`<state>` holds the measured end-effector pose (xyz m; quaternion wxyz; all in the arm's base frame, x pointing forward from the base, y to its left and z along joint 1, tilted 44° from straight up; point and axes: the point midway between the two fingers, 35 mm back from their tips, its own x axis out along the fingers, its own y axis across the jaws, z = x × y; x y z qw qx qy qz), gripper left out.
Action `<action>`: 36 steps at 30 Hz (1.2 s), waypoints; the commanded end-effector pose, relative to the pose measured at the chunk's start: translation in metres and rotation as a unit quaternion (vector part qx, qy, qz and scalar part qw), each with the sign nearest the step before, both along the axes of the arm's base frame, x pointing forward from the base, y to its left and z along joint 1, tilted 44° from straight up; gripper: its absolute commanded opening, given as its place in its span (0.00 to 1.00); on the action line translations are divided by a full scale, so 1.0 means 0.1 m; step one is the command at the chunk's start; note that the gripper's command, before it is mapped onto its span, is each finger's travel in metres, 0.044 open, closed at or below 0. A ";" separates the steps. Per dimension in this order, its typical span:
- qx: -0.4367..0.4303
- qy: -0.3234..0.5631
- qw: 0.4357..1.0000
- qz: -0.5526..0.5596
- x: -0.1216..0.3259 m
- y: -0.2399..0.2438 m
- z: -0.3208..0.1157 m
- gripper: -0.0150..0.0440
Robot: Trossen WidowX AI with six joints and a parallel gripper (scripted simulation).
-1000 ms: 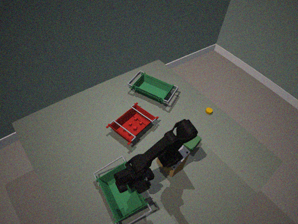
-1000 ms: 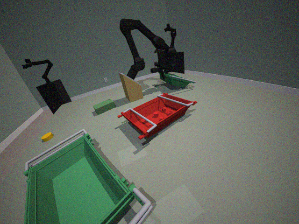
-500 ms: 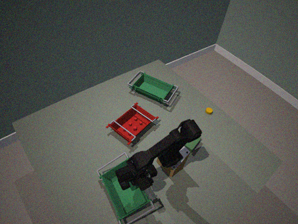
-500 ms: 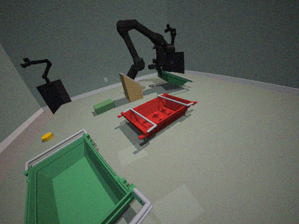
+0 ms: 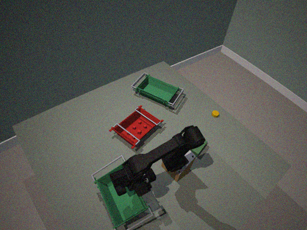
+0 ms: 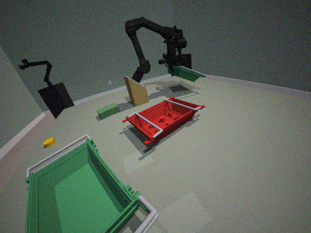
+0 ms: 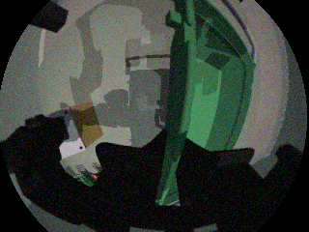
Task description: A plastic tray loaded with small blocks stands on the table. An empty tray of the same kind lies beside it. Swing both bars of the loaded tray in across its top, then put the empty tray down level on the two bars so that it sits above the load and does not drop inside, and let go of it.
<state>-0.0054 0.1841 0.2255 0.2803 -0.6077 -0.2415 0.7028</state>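
Observation:
The red tray (image 5: 122, 133) (image 6: 175, 126) stands mid-table with small red blocks (image 5: 145, 126) (image 6: 162, 119) on its floor. One wire bar (image 5: 127, 133) (image 6: 148, 121) and the other bar (image 5: 146, 116) (image 6: 181, 104) both lie in across its top. My gripper (image 5: 143, 193) (image 6: 172, 71) (image 7: 168, 131) is shut on a long side wall of an empty green tray (image 5: 126, 205) (image 6: 187, 73) (image 7: 208, 97). That tray hangs above the table, its shadow apart below it, and looks tilted. Its bars stick out over its ends. My fingertips are partly hidden.
A second empty green tray (image 5: 157, 90) (image 6: 85, 200) stands beyond the red one, bars outward. A tan wedge-like board (image 6: 138, 92) (image 7: 87, 130) and a green block (image 5: 199, 149) (image 6: 109, 110) stand near the arm's base. A yellow disc (image 5: 215, 113) (image 6: 49, 142) lies near the edge.

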 end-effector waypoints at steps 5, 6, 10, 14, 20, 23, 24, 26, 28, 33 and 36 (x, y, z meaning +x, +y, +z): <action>0.013 -0.001 1.000 0.001 0.02 -0.03 0.38 0.25; 0.013 -0.001 1.000 0.001 0.02 -0.04 0.42 0.25; 0.014 -0.002 1.000 0.001 0.03 -0.06 0.58 0.25; 0.014 -0.002 1.000 0.001 0.03 -0.09 0.70 0.25; 0.014 -0.002 1.000 0.001 0.03 -0.09 0.71 0.25; 0.014 -0.002 1.000 0.001 0.03 -0.09 0.71 0.25; 0.014 -0.002 1.000 0.001 0.03 -0.09 0.71 0.25; 0.014 -0.002 1.000 0.001 0.03 -0.09 0.71 0.25; 0.014 -0.002 1.000 0.001 0.03 -0.09 0.71 0.25; 0.014 -0.002 1.000 0.001 0.03 -0.09 0.71 0.25; 0.014 -0.002 1.000 0.001 0.03 -0.09 0.71 0.25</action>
